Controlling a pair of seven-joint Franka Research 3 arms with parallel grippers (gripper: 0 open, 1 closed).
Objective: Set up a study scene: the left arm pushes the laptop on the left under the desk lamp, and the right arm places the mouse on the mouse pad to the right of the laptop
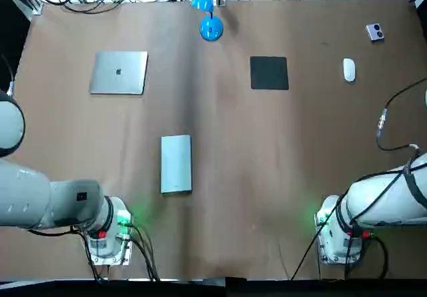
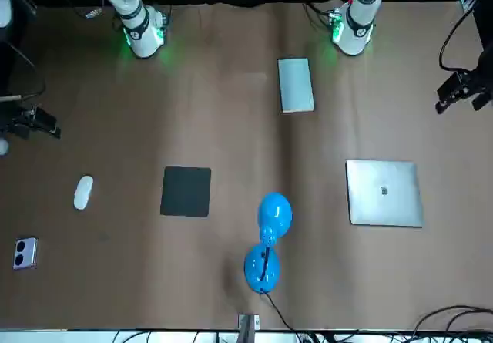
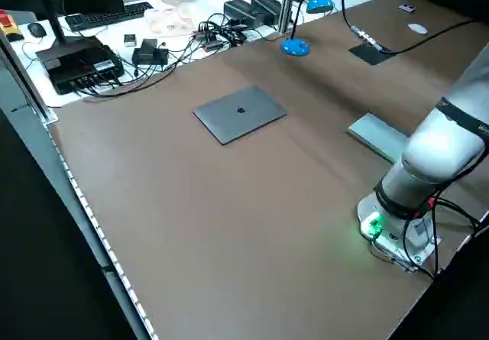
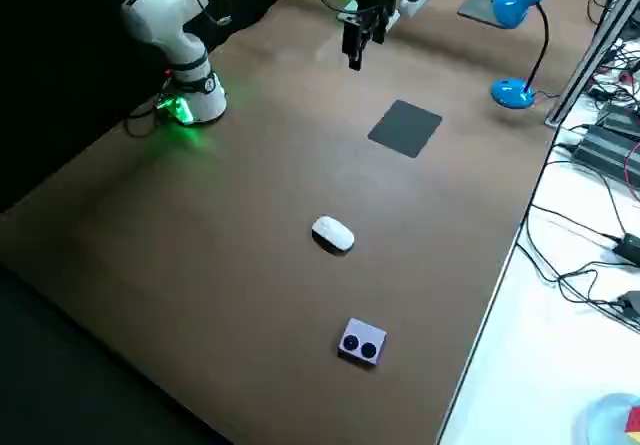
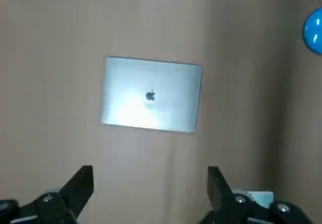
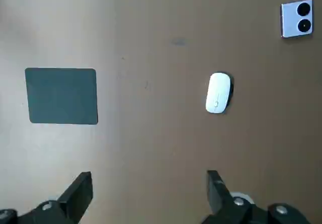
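Observation:
A closed silver laptop (image 1: 119,72) lies flat at the far left of the table, well left of the blue desk lamp (image 1: 211,29) at the far middle edge. The black mouse pad (image 1: 269,72) lies right of the lamp, and the white mouse (image 1: 349,69) rests on the table further right, apart from the pad. My left gripper (image 5: 149,186) hangs open high above the table, short of the laptop (image 5: 151,94). High on its own side, my right gripper (image 6: 148,191) is open too, with the mouse (image 6: 218,92) and the pad (image 6: 62,95) below and ahead of it.
A grey flat slab (image 1: 176,164) lies near the middle, closer to the arm bases. A small purple device with two round lenses (image 1: 375,32) sits at the far right. Cables and equipment crowd the bench (image 3: 153,42) beyond the far edge.

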